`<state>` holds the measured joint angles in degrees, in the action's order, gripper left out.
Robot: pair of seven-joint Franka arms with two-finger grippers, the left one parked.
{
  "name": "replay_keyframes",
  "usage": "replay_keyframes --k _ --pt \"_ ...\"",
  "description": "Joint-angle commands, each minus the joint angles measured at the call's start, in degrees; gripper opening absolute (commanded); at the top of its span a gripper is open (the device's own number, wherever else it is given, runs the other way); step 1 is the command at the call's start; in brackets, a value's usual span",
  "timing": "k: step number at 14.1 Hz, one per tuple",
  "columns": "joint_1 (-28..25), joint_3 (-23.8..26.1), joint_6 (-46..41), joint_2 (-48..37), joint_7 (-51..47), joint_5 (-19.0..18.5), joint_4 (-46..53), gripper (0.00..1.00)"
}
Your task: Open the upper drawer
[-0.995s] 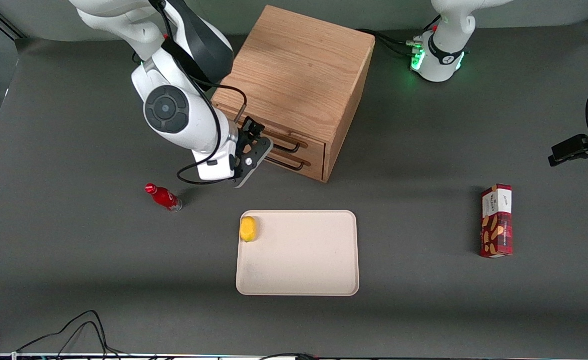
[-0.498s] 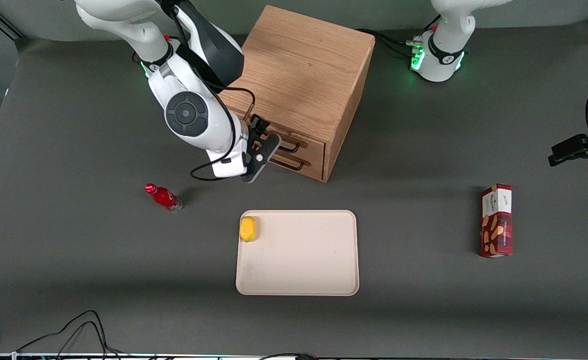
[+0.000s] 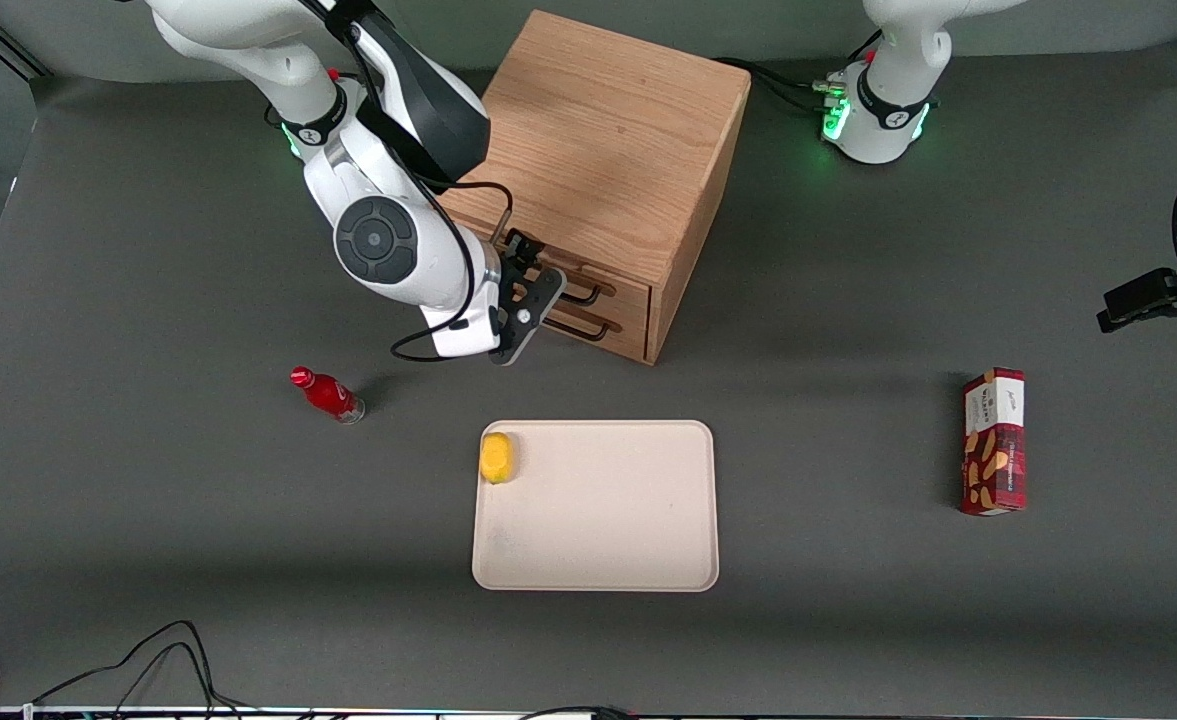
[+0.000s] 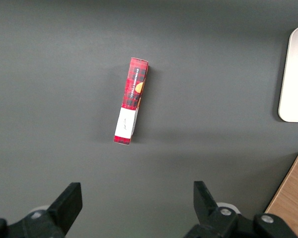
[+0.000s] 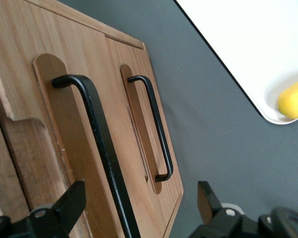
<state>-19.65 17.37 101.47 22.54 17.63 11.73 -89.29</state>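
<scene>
The oak cabinet (image 3: 608, 140) stands at the back of the table. Its upper drawer (image 3: 620, 284) looks shut, its front flush with that of the lower drawer (image 3: 616, 322). My right gripper (image 3: 536, 290) is right in front of the upper drawer, at the working arm's end of its black bar handle (image 3: 580, 296). In the right wrist view the gripper (image 5: 139, 201) is open, and the upper handle (image 5: 102, 148) runs between the two fingers without either touching it. The lower handle (image 5: 159, 129) lies beside it, also between the fingers.
A beige tray (image 3: 598, 560) lies nearer the front camera than the cabinet, with a yellow fruit (image 3: 496, 457) in its corner. A red bottle (image 3: 328, 394) lies toward the working arm's end. A red cracker box (image 3: 994, 440) lies toward the parked arm's end.
My right arm has moved toward the cabinet front. The gripper was already by the end of the upper handle and has moved only a little. The drawers have not moved.
</scene>
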Motion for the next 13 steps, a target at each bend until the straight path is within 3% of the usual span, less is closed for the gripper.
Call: replay_keyframes --k 1,13 --pt "1.10 0.74 1.71 0.30 1.88 1.80 -0.79 1.00" --pt "1.10 0.65 4.43 2.33 2.32 1.63 -0.88 1.00"
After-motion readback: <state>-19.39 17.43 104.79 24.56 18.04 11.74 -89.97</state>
